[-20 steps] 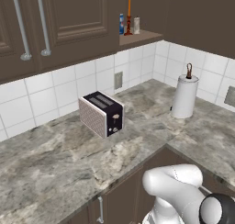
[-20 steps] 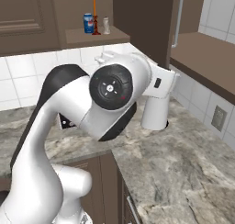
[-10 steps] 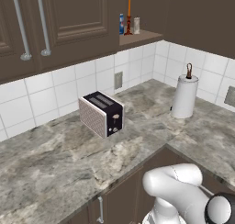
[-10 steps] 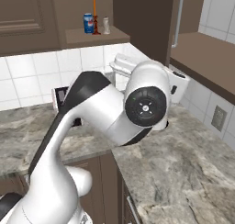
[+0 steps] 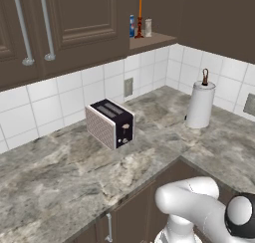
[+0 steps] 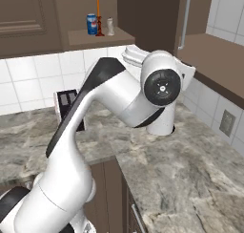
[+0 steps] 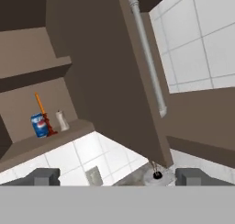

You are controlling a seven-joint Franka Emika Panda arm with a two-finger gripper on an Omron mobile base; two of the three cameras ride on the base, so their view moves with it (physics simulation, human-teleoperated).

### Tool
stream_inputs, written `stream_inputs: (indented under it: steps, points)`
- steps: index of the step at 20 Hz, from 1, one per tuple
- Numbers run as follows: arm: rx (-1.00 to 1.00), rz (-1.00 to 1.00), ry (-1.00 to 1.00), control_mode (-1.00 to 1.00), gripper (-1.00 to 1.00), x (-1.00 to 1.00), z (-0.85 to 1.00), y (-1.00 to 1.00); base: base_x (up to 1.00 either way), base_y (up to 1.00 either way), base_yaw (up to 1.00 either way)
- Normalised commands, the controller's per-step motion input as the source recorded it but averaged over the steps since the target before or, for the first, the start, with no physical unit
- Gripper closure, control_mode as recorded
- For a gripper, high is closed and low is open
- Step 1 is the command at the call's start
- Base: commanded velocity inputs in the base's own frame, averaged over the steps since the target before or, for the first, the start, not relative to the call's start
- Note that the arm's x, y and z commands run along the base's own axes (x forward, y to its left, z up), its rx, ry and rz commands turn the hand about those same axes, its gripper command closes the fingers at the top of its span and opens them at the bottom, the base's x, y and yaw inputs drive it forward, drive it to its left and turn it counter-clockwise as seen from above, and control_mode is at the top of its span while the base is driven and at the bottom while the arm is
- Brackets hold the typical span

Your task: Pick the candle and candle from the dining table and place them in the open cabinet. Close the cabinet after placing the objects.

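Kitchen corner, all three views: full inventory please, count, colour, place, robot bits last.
taper candle: 1, orange, dark red base, on open cabinet shelf
stubby candle: 1, pale, shelf, right of taper
can: 1, blue, shelf, left of taper
cabinet door: 1, dark brown, swung open, silver bar handle
toaster: 1, dark with pale sides, on counter
paper towel roll: 1, white, counter corner
counter: 1, grey-brown marble
gripper: 1, dark tips, open, facing cabinet door

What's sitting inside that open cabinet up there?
On the cabinet's bottom shelf stand a thin orange taper candle, a small blue can and a short pale candle. The open door stands to the right of the interior in the hand view.
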Motion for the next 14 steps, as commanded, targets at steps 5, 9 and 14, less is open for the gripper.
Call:
stream_inputs:
  steps: [5, 9, 14]
  points:
    - [0.00, 0.04, 0.00, -1.00, -1.00, 0.43, 0.00, -0.05, 0.00, 0.00, 0.00]
    - [0.03, 0.00, 0.00, -1.00, -1.00, 0.00, 0.01, -0.11, 0.00, 0.00, 0.00]
    - [0.12, 0.07, 0.01, -1.00, -1.00, 0.03, 0.22, -0.40, 0.00, 0.00, 0.00]
